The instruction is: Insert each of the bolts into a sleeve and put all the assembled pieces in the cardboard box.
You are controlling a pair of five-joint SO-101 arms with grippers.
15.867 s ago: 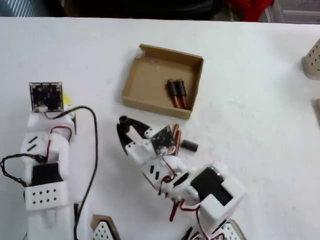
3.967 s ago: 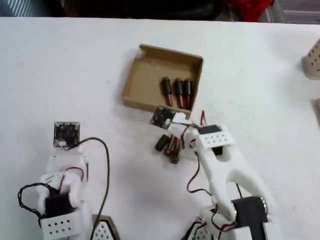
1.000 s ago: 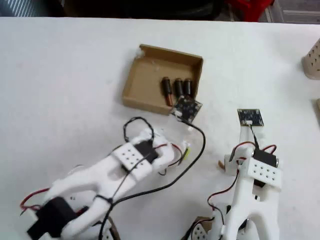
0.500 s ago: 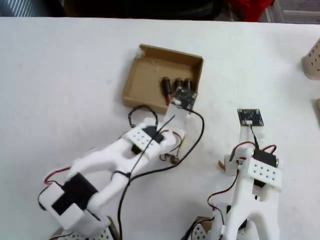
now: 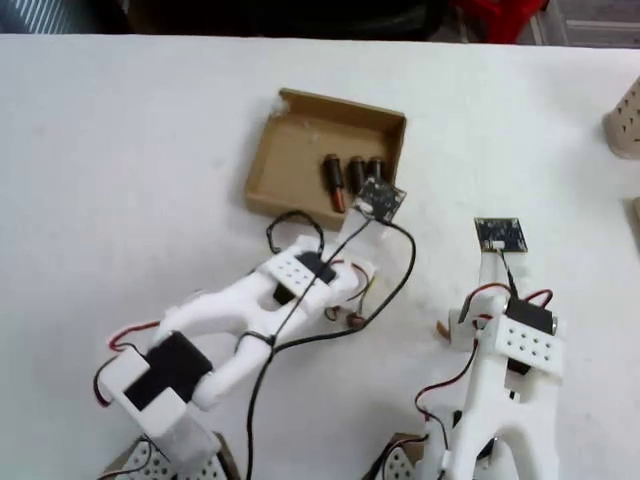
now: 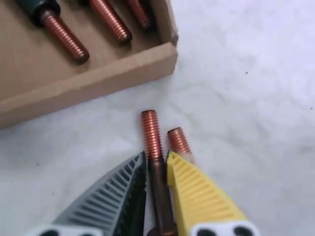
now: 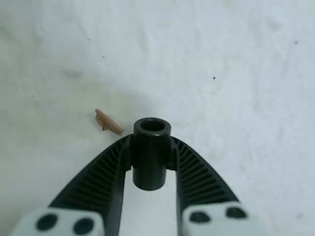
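Near the table's (image 5: 120,150) middle, beside the cardboard box (image 6: 98,83), we found the left gripper (image 6: 156,162) clamped on a bolt (image 6: 150,130) protruding past its tips. The right gripper (image 7: 151,140) grasped a sleeve (image 7: 150,164).

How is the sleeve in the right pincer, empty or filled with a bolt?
Empty: the sleeve shows an open, dark, hollow bore at its visible end.

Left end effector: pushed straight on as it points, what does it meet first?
Likely the cardboard box, at its near wall by the corner, with the tip of the held bolt touching first. Height is unclear; it might pass over.
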